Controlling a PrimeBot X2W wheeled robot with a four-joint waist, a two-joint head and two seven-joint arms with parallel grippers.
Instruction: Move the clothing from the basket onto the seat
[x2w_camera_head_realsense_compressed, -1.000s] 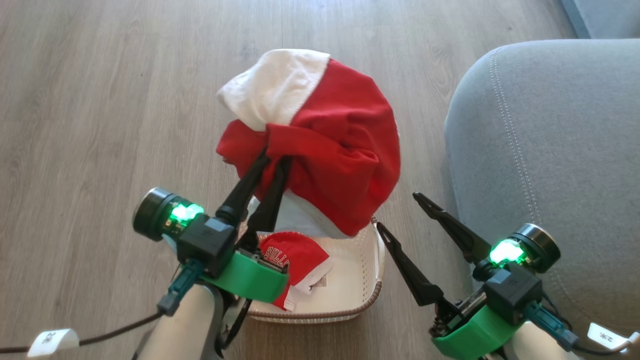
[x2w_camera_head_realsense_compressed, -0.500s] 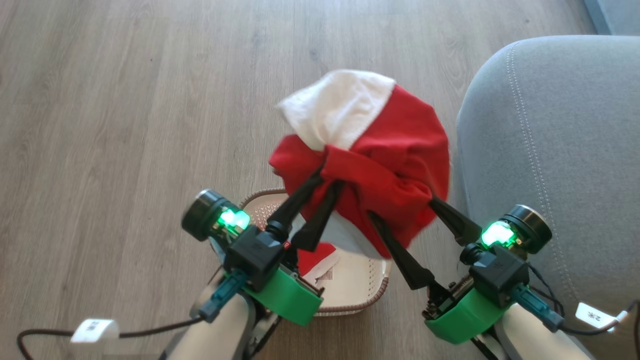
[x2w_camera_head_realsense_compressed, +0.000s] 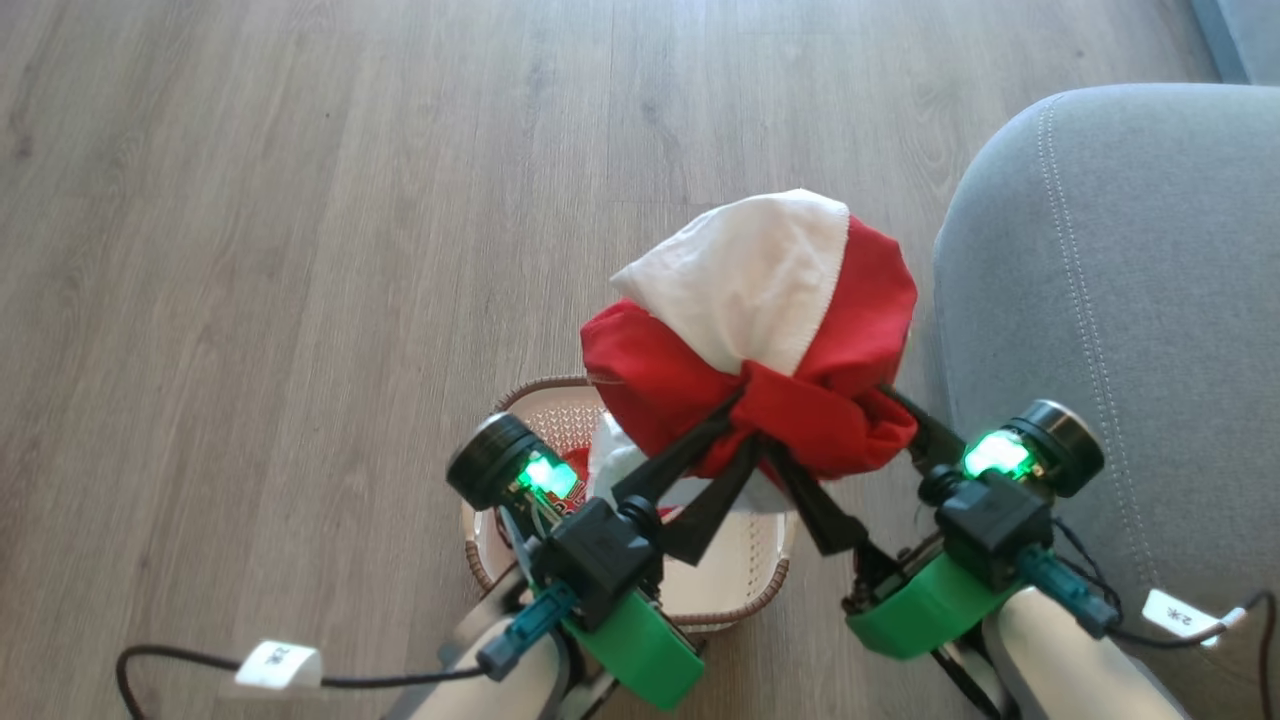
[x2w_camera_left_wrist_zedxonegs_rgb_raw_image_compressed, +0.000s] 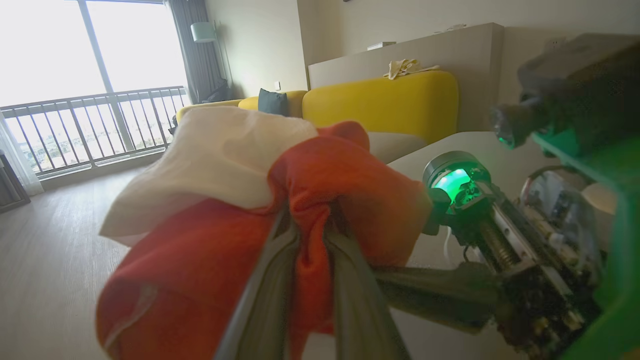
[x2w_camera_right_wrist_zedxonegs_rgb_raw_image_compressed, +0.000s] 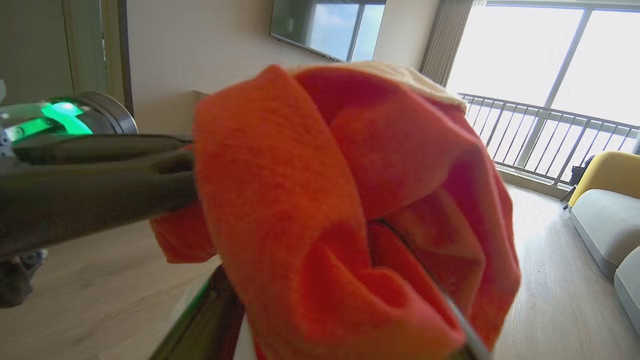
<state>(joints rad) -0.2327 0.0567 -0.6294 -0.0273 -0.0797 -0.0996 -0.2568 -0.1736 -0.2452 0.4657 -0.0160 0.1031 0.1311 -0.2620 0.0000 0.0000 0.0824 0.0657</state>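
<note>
The clothing (x2w_camera_head_realsense_compressed: 760, 320), a red and white bundle, hangs in the air above the basket's (x2w_camera_head_realsense_compressed: 745, 605) right side. My left gripper (x2w_camera_head_realsense_compressed: 750, 420) is shut on a red fold at its near edge; in the left wrist view the fingers (x2w_camera_left_wrist_zedxonegs_rgb_raw_image_compressed: 270, 270) pinch the clothing (x2w_camera_left_wrist_zedxonegs_rgb_raw_image_compressed: 210, 215). My right gripper (x2w_camera_head_realsense_compressed: 838, 428) is open, its two fingers straddling the bundle's right part. The right wrist view has the clothing (x2w_camera_right_wrist_zedxonegs_rgb_raw_image_compressed: 350, 200) close up, between that gripper's fingers. A second red garment (x2w_camera_head_realsense_compressed: 574, 466) lies in the basket, mostly hidden. The grey seat (x2w_camera_head_realsense_compressed: 1120, 280) is just right of the bundle.
Wood floor (x2w_camera_head_realsense_compressed: 300, 250) spreads to the left and beyond the basket. A black cable with a white tag (x2w_camera_head_realsense_compressed: 275, 662) trails at the lower left. A yellow sofa (x2w_camera_left_wrist_zedxonegs_rgb_raw_image_compressed: 380, 105) and a balcony window (x2w_camera_left_wrist_zedxonegs_rgb_raw_image_compressed: 90, 60) stand farther off in the room.
My left gripper has carried the bundle rightward, toward the seat and in between the right gripper's open fingers. The head camera has shifted only a little, so the basket sits barely further right in the picture.
</note>
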